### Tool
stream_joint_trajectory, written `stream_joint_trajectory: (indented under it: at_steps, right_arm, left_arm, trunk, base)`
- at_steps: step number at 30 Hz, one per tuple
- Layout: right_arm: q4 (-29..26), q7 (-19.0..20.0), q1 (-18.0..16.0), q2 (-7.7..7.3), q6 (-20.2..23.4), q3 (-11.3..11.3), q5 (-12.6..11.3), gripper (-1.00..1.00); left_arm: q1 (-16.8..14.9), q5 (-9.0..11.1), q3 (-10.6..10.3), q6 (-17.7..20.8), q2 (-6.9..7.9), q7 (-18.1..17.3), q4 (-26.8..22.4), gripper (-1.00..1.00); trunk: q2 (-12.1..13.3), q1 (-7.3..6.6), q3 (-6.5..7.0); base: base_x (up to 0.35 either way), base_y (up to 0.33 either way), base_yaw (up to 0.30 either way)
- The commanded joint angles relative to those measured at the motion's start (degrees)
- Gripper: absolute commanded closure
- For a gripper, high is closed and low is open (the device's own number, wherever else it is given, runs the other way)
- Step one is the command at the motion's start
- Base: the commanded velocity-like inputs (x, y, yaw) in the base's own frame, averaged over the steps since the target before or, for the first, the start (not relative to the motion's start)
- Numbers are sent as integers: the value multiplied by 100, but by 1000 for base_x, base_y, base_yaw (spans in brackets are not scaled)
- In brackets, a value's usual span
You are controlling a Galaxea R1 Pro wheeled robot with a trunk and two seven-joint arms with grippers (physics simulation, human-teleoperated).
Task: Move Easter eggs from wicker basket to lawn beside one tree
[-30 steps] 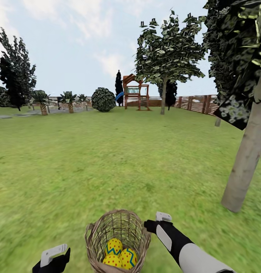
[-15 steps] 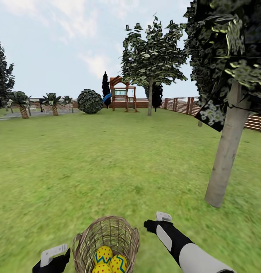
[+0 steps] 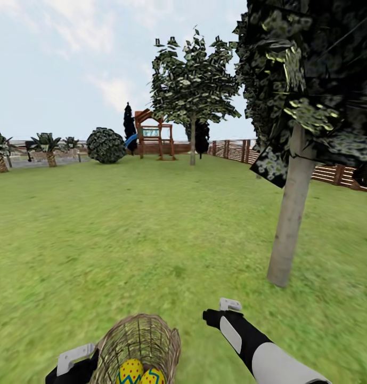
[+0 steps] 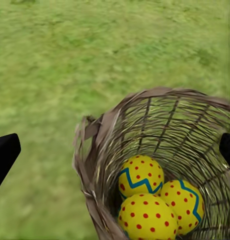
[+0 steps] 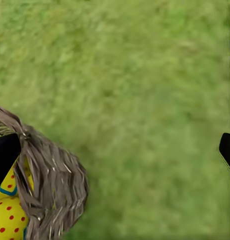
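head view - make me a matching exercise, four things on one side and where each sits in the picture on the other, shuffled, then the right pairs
Things:
1. wicker basket
2. pale grey trunk
3. playset
4. right gripper

Places:
A. far across the lawn, by the fence
B. bottom edge, left of centre, eggs inside
C. right of the basket, over bare grass
D. right side, rising from the grass

Pairs: 1-B, 2-D, 3-A, 4-C

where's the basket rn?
Head view: basket sits on the lawn at bottom edge, between the left gripper and right gripper, eggs inside; grey-trunk tree stands ahead to its right.
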Motion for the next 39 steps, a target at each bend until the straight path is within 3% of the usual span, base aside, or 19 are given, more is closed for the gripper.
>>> stream_joint_trajectory:
  at_steps: [1, 23, 32, 36, 39]
  right_arm:
    - [-10, -45, -3, -3, 22, 48, -50, -100]
    - [-10, -45, -3, -3, 10, 48, -50, -100]
    - [-3, -45, -3, -3, 10, 48, -50, -100]
    - [-5, -45, -3, -6, 10, 48, -50, -100]
    - [-6, -45, -3, -8, 10, 48, -50, -100]
  left_arm:
    - [2, 52, -4, 25, 3, 28, -14, -100]
    - [-22, 26, -6, 95, 9, 20, 328, -100]
    - [-66, 27, -12, 122, -15, 13, 752, -100]
    - [-117, 26, -15, 135, -149, 8, 1071, -100]
    - [-229, 11, -38, 143, -359, -5, 1365, -100]
  trunk:
    - [39, -23, 18]
    - [921, -506, 426]
    - [1282, -704, 588]
    - [1442, -792, 660]
    - [1563, -857, 714]
  base:
    - [0, 0, -214]
    - [0, 0, -33]
    - [0, 0, 0]
    - [0, 0, 0]
    - [0, 0, 0]
